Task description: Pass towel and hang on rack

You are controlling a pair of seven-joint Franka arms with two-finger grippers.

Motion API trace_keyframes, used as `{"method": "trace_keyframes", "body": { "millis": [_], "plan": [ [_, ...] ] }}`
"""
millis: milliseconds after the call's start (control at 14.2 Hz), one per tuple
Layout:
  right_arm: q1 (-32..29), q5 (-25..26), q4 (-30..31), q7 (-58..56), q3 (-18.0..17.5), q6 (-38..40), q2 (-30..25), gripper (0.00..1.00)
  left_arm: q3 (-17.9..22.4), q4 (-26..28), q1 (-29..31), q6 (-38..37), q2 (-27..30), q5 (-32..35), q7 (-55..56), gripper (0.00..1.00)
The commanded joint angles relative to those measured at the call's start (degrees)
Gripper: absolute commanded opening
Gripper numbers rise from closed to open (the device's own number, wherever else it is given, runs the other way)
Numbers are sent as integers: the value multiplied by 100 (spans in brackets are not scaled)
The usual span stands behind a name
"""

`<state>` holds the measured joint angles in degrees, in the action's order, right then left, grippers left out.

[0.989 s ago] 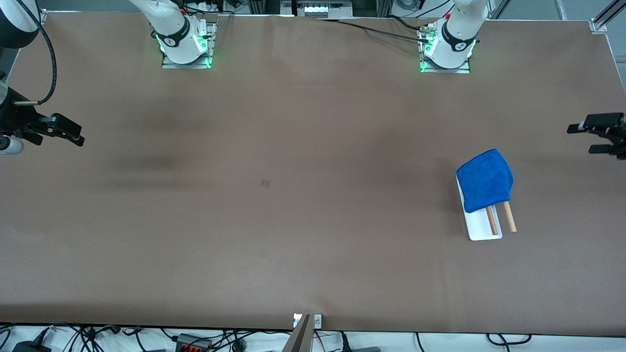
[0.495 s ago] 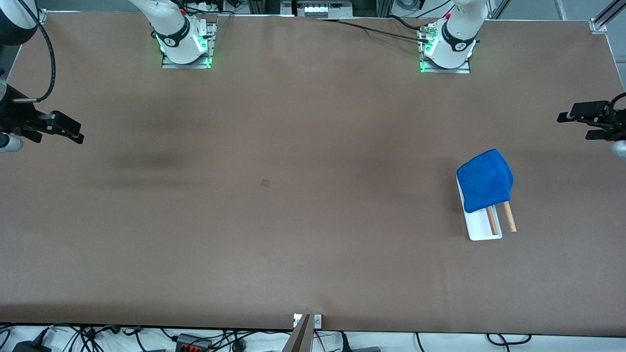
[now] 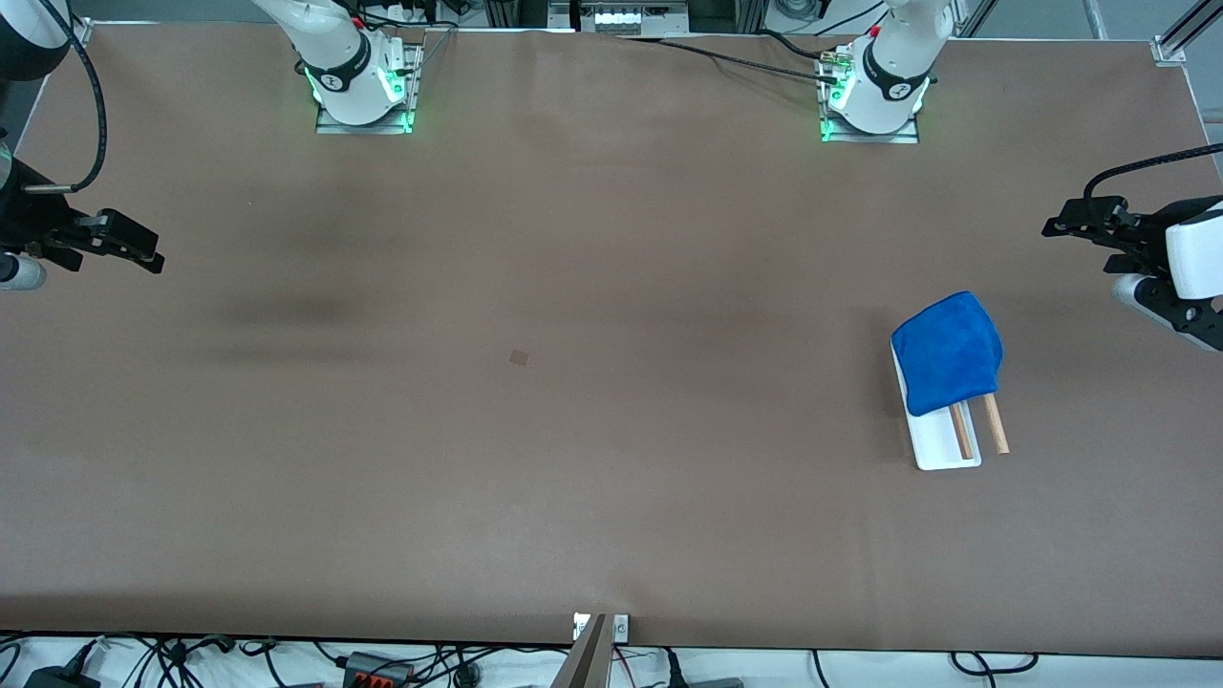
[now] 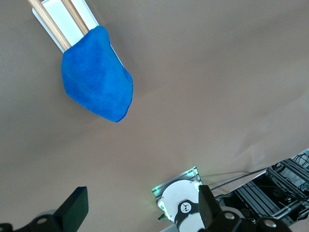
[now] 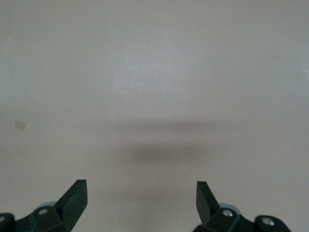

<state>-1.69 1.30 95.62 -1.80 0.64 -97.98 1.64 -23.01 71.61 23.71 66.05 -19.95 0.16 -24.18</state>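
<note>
So the brown table (image 3: 592, 459) takes up pretty much the whole scene, it's just one big flat sheet of brown with a faint dark smudge toward the right arm's end

Next biggest thing is the left arm (image 3: 1190, 263), coming in over the edge of the table at its own end, white shell with a black cable looping off it. The left gripper (image 3: 1075, 227) is up in the air over bare table, up near the rack but not over it, fingers spread wide apart with nothing in them. You can see both fingertips (image 4: 75, 210) well separated in the left wrist view, with the towel and rack showing past them

The right arm (image 3: 29, 229) is way off at its own end, just waiting there. The right gripper (image 3: 134, 250) hangs over bare table too, fingers apart and empty, same story in the right wrist view (image 5: 140, 198)

Then the towel (image 3: 948, 354), bright blue and kinda bunched up, is draped over the two wooden rods of the rack (image 3: 941, 449), covering the end of them farther from the front camera. The rack sits toward the left arm's end of the table, white base flat on the surface, the bare ends of the rods (image 3: 994, 425) poking out from under the towel

Tiniest thing is a little square tan mark (image 3: 519, 357) around the middle of the table
</note>
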Motion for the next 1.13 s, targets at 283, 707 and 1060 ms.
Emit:
{"method": "trace_keyframes", "body": {
  "millis": [283, 707, 1060],
  "plan": [
    [-24, 37, 97, 13, -47, -28, -94, 100, 192, 1061, -455, 713, 1279, 555, 2066, 100],
    [-33, 20, 80, 13, -46, -54, -85, 100, 227, 2383, -473, 2052, 2275, 556, 3578, 100],
    [-33, 20, 97, 13, -46, -63, -85, 100, 262, 2630, -552, 2078, 2434, -146, 3474, 100]
  ]
}}
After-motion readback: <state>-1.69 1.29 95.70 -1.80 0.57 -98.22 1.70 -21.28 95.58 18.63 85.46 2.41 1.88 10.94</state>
